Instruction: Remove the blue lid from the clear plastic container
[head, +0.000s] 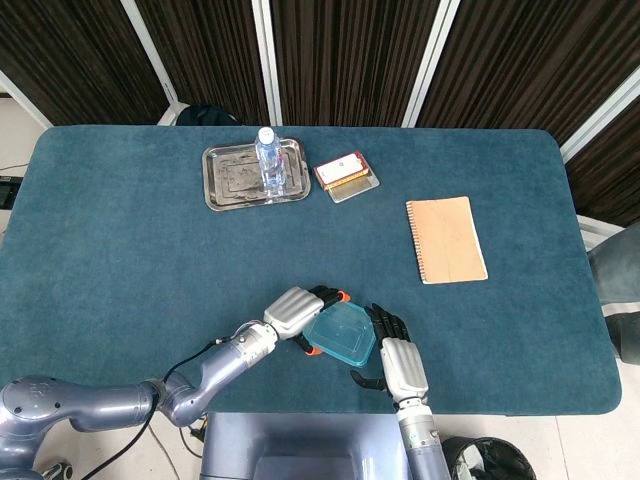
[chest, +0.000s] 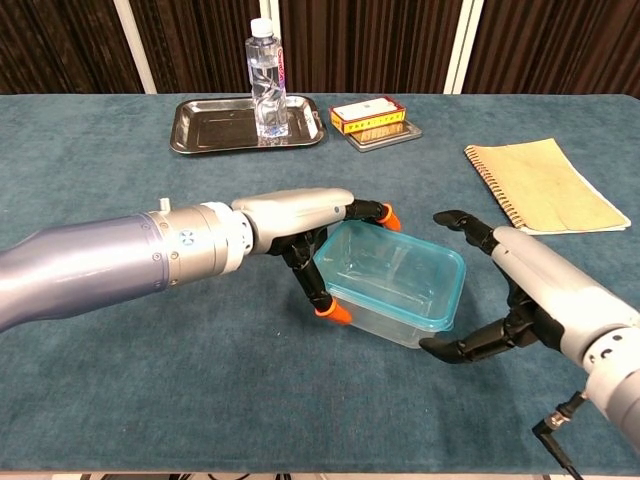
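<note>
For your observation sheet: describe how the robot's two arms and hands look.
Both arms are glossy silver-grey tubes. The left hand has a silver back and black fingers with orange tips; the right hand has a silver back and all-black fingers, and a thin black cable hangs near its wrist.

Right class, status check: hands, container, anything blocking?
Left hand grips the clear plastic container at its left end. Right hand open, fingers spread just beside it. Blue lid not yet off. Nothing in the way.
</note>
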